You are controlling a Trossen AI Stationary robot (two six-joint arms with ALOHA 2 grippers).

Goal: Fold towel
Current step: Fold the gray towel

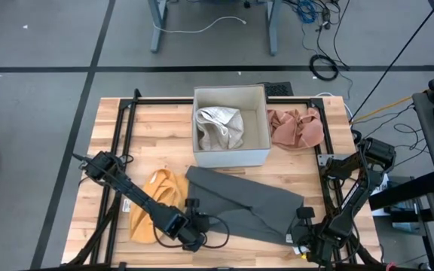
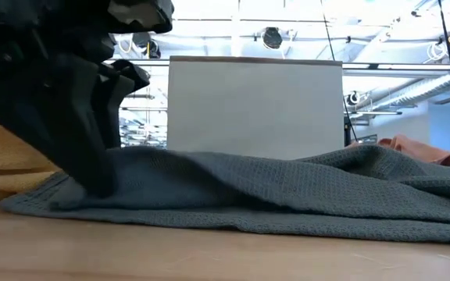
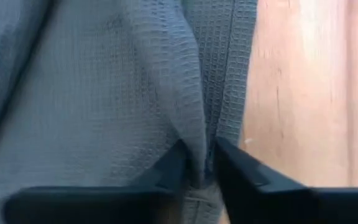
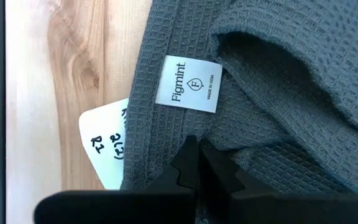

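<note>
The left claw [image 3: 199,163] was pinched on a raised ridge of the grey towel [image 1: 243,203], its two dark fingers [image 3: 244,171] nearly together with only the fold of waffle-weave cloth between them. In the high view this claw [image 1: 195,223] sat at the towel's near-left edge, low on the worktop [image 1: 164,124]; the low view showed it pressed down into the cloth [image 2: 92,179].

The right claw [image 4: 197,155] was closed as well, its fingertips meeting over the towel's hem just below a white sewn label [image 4: 188,84] reading "Figmint". Whether cloth was actually caught between those tips could not be told. A white paper tag [image 4: 107,146] with handwritten marks lay partly under the hem beside it. From above, this claw [image 1: 301,226] was at the towel's near-right corner.

The towel itself lay spread and rumpled across the near middle of the worktop, running between the two claws. Just beside its left end lay a yellow cloth [image 1: 157,207], partly under the left arm. Behind the towel stood a white box [image 1: 230,154] with a pale crumpled cloth [image 1: 218,126] inside, and a pink cloth [image 1: 296,128] lay right of the box.
</note>
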